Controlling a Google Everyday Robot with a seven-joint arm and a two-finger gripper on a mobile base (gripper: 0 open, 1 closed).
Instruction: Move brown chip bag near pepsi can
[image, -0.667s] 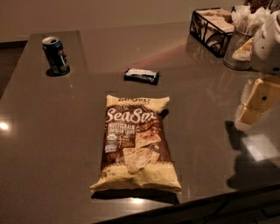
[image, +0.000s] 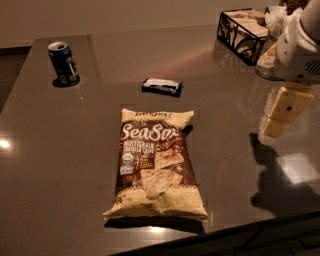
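The brown chip bag lies flat on the dark table, near the front and middle, with its pale yellow ends towards the back and front. The pepsi can stands upright at the far left of the table, well apart from the bag. My gripper hangs above the table at the right edge of the view, to the right of the bag and clear of it. It holds nothing that I can see.
A small dark wrapped bar lies between the bag and the table's back. A black wire basket and a holder with white napkins stand at the back right. The table's front edge runs just below the bag.
My gripper has shifted slightly to the left, towards the bag. The bag, the can and the bar have not moved.
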